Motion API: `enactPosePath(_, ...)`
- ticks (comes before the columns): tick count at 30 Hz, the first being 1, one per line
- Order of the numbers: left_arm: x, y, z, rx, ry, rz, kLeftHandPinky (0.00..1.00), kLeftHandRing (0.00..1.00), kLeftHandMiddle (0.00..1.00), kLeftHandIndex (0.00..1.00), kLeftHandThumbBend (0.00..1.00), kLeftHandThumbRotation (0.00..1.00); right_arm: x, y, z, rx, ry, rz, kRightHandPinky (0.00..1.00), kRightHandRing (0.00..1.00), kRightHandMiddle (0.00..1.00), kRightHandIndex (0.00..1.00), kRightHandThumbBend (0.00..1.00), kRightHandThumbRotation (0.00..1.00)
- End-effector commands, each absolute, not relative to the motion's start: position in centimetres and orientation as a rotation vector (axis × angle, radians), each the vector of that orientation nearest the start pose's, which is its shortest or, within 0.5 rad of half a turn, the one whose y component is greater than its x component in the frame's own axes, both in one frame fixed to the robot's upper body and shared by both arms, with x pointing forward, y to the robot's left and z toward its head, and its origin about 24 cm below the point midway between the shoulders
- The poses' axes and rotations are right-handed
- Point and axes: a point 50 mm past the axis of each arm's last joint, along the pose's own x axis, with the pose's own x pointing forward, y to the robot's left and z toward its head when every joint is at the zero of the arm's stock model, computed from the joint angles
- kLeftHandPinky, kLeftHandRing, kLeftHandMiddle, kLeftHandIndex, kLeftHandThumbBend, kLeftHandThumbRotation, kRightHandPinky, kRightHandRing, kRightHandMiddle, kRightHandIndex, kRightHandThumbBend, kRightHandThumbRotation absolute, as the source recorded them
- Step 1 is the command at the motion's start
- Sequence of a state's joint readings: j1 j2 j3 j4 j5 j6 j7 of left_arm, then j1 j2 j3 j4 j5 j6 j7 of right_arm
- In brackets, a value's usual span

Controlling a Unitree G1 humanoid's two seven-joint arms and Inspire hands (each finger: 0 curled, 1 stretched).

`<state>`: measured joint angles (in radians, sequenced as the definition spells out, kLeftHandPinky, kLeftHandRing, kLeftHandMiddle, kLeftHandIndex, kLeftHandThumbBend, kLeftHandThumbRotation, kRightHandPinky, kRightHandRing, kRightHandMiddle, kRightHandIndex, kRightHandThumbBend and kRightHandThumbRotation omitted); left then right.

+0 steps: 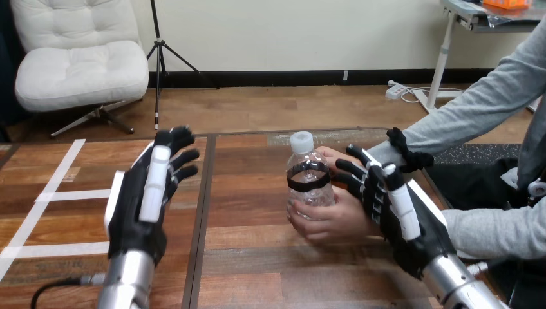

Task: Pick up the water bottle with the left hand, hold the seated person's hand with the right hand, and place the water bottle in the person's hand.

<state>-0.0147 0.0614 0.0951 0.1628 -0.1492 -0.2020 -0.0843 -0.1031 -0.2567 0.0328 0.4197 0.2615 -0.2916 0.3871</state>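
Observation:
A clear water bottle (310, 179) with a white cap and a black band stands upright at the table's middle. The person's near hand (329, 221) is curled round its lower part. The person's far hand (331, 154), on a grey-sleeved arm, lies just behind the bottle. My right hand (388, 205) hovers by the person's near hand with its fingers stretched out toward the bottle; I see no finger curled round that hand. Well left of the bottle, my left hand (145, 196) hovers over the table, apart from it, fingers relaxed and holding nothing.
The wooden table (257, 270) has a dark seam (202, 212) running front to back between my left hand and the bottle. White tape lines (45, 193) mark its left part. The person's grey-sleeved forearm (496, 230) lies along the right edge.

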Motion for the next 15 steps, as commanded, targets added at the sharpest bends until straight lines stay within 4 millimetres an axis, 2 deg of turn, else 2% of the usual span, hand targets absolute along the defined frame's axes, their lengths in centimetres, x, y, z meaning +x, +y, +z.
enactPosePath(1,25.25,18.45,7.07,-0.054,-0.252,0.006,0.80,0.81,0.81,0.76,0.65,0.90,26.82,-18.03,6.05,0.067,-0.198,0.333,0.98,0.92,0.92,0.96,1.00,1.00)
enactPosePath(15,25.18,19.10,6.19,-0.017,-0.238,0.006,0.84,0.80,0.80,0.74,0.63,0.88,25.94,-17.99,6.47,0.121,-0.207,0.325,1.00,0.97,0.95,0.97,1.00,1.00)
